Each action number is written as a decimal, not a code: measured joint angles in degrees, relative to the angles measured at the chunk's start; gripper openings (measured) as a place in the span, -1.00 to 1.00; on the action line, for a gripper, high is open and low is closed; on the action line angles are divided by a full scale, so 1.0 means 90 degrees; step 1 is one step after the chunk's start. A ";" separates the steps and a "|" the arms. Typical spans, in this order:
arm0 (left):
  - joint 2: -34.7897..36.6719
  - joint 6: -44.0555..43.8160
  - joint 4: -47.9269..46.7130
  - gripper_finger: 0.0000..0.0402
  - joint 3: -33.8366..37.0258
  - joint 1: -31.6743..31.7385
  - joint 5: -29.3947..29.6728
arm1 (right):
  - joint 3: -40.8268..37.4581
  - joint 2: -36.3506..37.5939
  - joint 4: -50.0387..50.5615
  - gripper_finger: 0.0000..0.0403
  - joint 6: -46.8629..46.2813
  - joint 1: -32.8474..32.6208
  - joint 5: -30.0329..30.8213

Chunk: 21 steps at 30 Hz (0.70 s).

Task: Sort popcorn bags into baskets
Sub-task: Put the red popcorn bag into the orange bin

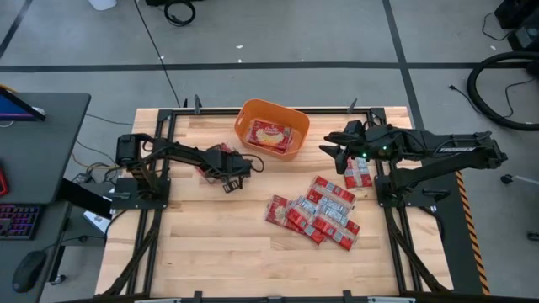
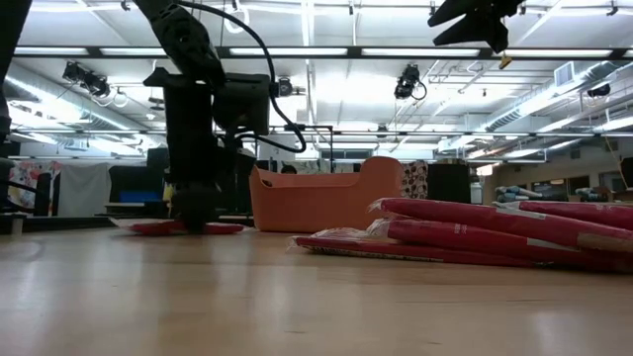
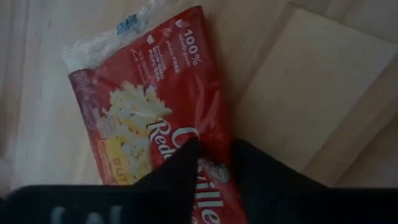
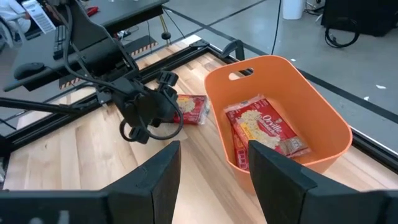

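Note:
A red popcorn bag [image 3: 155, 106] with a yellow panel lies flat on the wood, left of the orange tub [image 1: 290, 126]. My left gripper [image 3: 216, 171] is down on it [image 2: 193, 213], closing on the bag. Another bag [image 4: 264, 127] lies inside the tub [image 4: 323, 124]. Several bags lie in an overlapping pile [image 1: 316, 215] near the table's middle, and one bag [image 1: 358, 172] lies under the right arm. My right gripper [image 4: 208, 180] is open and empty, raised high [image 2: 475, 22] to the right of the tub [image 1: 333, 145]. My left gripper comes at the popcorn bag from above, pointing down. A narrow strip of the bag's printed face [image 3: 214, 158], toward one end, shows between the two fingers [image 3: 177, 171]. The bag lies flat on the table [image 2: 178, 227], its far end with the clear seam free.
The dark table frame rails [image 1: 164, 135] run along the left and right sides. Bare wood lies between the left gripper and the pile [image 2: 475, 232], and along the near edge. A desk with a keyboard [image 1: 17, 220] stands left of the table.

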<state>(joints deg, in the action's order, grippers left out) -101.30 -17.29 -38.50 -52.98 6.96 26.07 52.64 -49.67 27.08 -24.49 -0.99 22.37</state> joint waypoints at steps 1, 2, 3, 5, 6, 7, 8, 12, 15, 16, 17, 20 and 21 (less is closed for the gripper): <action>0.0001 -0.0002 -0.0003 -0.66 -0.0001 0.0001 0.0003 | 0.0000 -0.0002 -0.0037 -0.05 0.0000 0.0000 -0.0013; 0.0002 -0.0004 -0.0005 -0.75 -0.0001 0.0011 0.0004 | 0.0000 -0.0002 -0.0074 -0.05 0.0007 0.0000 -0.0045; 0.0003 -0.0004 0.0000 -0.85 -0.0001 0.0022 0.0002 | 0.0000 -0.0002 -0.0110 -0.05 0.0011 0.0000 -0.0088; 0.0005 -0.0032 0.0000 -0.94 -0.0004 0.0038 0.0004 | 0.0000 -0.0002 -0.0165 -0.05 0.0022 0.0000 -0.0161; 0.0008 -0.0035 0.0001 -0.95 -0.0004 0.0041 -0.0009 | 0.0000 -0.0002 -0.0171 -0.05 0.0022 0.0000 -0.0171; 0.0028 -0.0033 -0.0002 -0.95 -0.0004 0.0041 -0.0048 | 0.0000 -0.0002 -0.0171 -0.05 0.0022 0.0000 -0.0188; 0.0055 -0.0029 -0.0002 -0.95 -0.0001 0.0042 -0.0137 | 0.0000 -0.0002 -0.0169 -0.05 0.0023 0.0000 -0.0202; 0.0183 -0.0004 -0.0407 -0.98 -0.0232 -0.0049 -0.0477 | 0.0000 -0.0002 -0.0174 -0.05 0.0067 0.0000 -0.0268; 0.0401 0.0003 -0.0649 -0.98 -0.0558 -0.0224 -0.0521 | 0.0000 -0.0002 -0.0176 -0.05 0.0109 0.0000 -0.0287; 0.0471 0.0025 -0.0764 -0.98 -0.0697 -0.0293 -0.0525 | 0.0000 -0.0002 -0.0183 -0.05 0.0139 0.0000 -0.0288; 0.0523 0.0088 -0.0827 -0.99 -0.0837 -0.0361 -0.0554 | 0.0000 -0.0002 -0.0179 -0.05 0.0183 0.0000 -0.0289; 0.0663 0.0325 -0.0911 -0.99 -0.1309 -0.0592 -0.0766 | 0.0000 -0.0001 -0.0188 -0.05 0.0271 0.0000 -0.0287; 0.0706 0.0370 -0.0911 -0.99 -0.1465 -0.0672 -0.0787 | 0.0000 -0.0002 -0.0191 -0.05 0.0297 0.0000 -0.0287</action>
<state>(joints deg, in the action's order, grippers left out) -94.94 -13.96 -46.70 -66.16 0.92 18.99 52.64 -49.69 25.36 -21.82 -0.99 19.79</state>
